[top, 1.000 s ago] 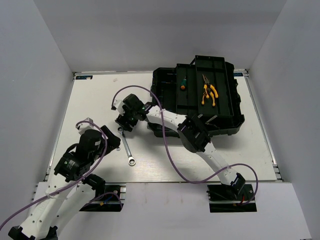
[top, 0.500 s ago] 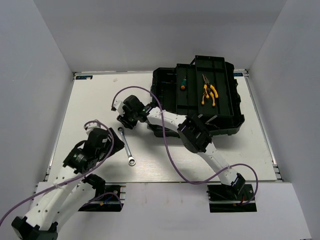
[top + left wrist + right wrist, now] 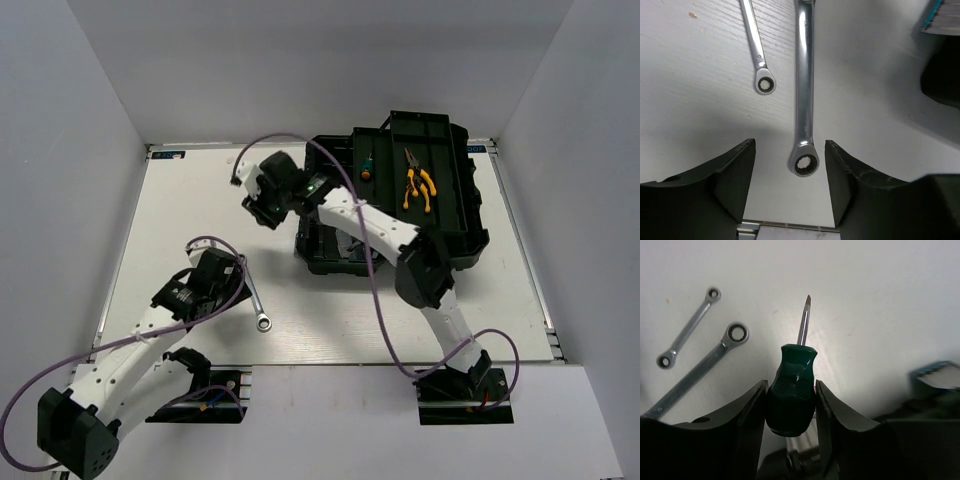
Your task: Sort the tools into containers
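Observation:
My right gripper point(image 3: 262, 205) hangs above the table left of the black toolbox point(image 3: 470, 215), shut on a green-handled screwdriver point(image 3: 791, 395) whose blade points away from the wrist. My left gripper point(image 3: 790, 172) is low over the table and open. The ring end of the long silver wrench point(image 3: 804, 100) lies below its fingers point(image 3: 735, 180), touching neither. A shorter wrench point(image 3: 757, 50) lies just left of it. Both wrenches, the short point(image 3: 687, 330) and the long point(image 3: 705, 367), also show in the right wrist view. Yellow pliers point(image 3: 418, 185) and another green screwdriver point(image 3: 366, 165) lie in the toolbox tray.
The toolbox fills the table's back right, its lower left corner close to the right arm's forearm. Purple cables loop off both arms. White walls close in the table on three sides. A dark shape point(image 3: 942, 75) shows at the left wrist view's right edge.
The right gripper has risen and moved back toward the toolbox with the screwdriver. The left gripper has moved right and down toward the long wrench's end, its jaws narrower than before.

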### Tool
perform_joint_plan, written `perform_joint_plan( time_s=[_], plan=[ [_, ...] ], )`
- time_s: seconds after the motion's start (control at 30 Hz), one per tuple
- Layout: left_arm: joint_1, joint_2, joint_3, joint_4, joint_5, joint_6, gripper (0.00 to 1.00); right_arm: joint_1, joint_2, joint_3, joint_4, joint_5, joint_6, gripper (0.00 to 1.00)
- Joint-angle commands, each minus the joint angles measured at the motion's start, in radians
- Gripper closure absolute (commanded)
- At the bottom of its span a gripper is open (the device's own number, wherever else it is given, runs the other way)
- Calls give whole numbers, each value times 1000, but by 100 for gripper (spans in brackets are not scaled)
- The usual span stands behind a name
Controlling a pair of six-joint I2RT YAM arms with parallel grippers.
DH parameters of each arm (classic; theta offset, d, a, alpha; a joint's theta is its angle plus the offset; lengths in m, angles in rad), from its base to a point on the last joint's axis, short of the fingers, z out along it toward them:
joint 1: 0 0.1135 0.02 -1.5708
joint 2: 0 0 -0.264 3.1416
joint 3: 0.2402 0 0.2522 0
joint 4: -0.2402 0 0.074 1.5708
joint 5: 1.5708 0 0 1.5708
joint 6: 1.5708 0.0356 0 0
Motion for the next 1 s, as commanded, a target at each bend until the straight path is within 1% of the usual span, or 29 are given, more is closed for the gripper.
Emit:
perform_joint_plan(
  time_s=[0.0,0.07,0.1,0.13,0.17,0.2,0.27,0.3,0.33,0.4,0.43,0.5,0.53,0.67,0.8,0.97],
  plan=[
    [10,51,-11,56,-66,0,33,-25,-152,83,-24,40,-14,100],
    [21,111,-11,74,-66,0,34,-34,-209,82,-32,69,-24,100],
    [21,136,-11,102,-79,0,34,-48,-244,64,-33,141,-46,100],
    [21,163,-11,112,-79,0,34,-54,-258,57,-29,160,-53,100],
    [21,192,1,113,-79,0,34,-74,-309,38,-24,181,-60,100],
    [30,255,1,137,-88,0,34,-86,-325,16,-24,228,-74,100],
    [41,314,27,146,-97,0,34,-129,-374,-8,-35,304,-79,100],
    [41,340,28,146,-118,0,33,-143,-387,-15,-50,313,-70,100],
    [53,378,40,146,-119,0,33,-190,-396,-37,-62,319,-50,100],
    [67,391,52,165,-119,0,30,-218,-434,-58,-117,307,-13,100],
    [79,401,52,186,-119,0,30,-255,-452,-99,-127,300,17,100],
    [104,414,61,197,-128,0,23,-272,-479,-131,-154,257,39,100],
    [113,423,89,197,-128,0,23,-292,-492,-177,-170,241,58,100],
    [148,467,133,197,-137,0,23,-335,-497,-223,-214,159,133,100],
    [177,481,124,197,-126,0,23,-352,-503,-291,-220,91,168,100],
    [202,472,92,206,-103,-20,23,-381,-503,-355,-202,97,185,100]
  ],
)
